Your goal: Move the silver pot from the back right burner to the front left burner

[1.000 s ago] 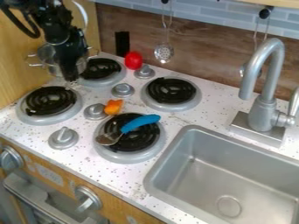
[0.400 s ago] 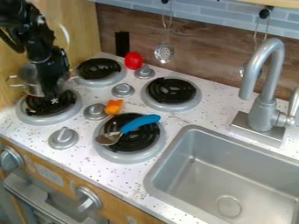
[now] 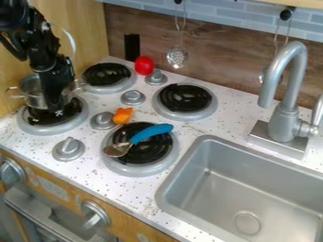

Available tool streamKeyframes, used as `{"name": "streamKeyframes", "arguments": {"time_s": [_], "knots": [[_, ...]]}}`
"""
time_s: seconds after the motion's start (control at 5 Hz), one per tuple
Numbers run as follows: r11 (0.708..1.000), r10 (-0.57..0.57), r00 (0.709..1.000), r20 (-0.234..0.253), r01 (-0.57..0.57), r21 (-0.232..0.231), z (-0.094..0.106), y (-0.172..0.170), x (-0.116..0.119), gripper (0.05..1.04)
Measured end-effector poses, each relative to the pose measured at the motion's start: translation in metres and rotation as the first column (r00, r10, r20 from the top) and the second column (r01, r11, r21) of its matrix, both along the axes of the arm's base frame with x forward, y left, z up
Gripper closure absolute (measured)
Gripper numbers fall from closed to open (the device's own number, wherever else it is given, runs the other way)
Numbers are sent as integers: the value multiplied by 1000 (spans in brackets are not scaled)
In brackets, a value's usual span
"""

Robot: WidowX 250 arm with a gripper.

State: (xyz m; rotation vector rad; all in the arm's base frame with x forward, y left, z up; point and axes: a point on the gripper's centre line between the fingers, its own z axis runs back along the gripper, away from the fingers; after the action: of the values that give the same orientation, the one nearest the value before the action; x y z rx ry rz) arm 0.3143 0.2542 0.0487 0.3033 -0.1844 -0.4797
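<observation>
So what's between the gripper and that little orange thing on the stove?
Going from the gripper, the camera view shows the burner rim, then a grey knob close beside the orange thing.

The end effector hangs at a metal pot over the leftmost of 4 burners on the worktop. A blue-handled spoon lies across the nearest burner, bowl to the left. An orange object sits just beyond. A red object stands farther back; a sink and faucet are right.
</observation>
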Motion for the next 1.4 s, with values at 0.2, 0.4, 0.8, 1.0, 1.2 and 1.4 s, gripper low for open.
{"name": "streamKeyframes", "arguments": {"time_s": [0.2,0.4,0.8,1.0,1.2,1.4], "knots": [[1000,26,1000,-6,-26,-2,-2,2,-1,964],[998,59,998,-20,-58,29,-1,7,-5,964],[996,89,996,-8,-89,27,-3,9,-7,964],[995,94,995,-26,-95,-32,-15,12,-11,964],[993,109,993,-50,-111,-44,-17,17,-10,940],[991,119,991,-58,-122,-51,-17,18,-10,735]]}}
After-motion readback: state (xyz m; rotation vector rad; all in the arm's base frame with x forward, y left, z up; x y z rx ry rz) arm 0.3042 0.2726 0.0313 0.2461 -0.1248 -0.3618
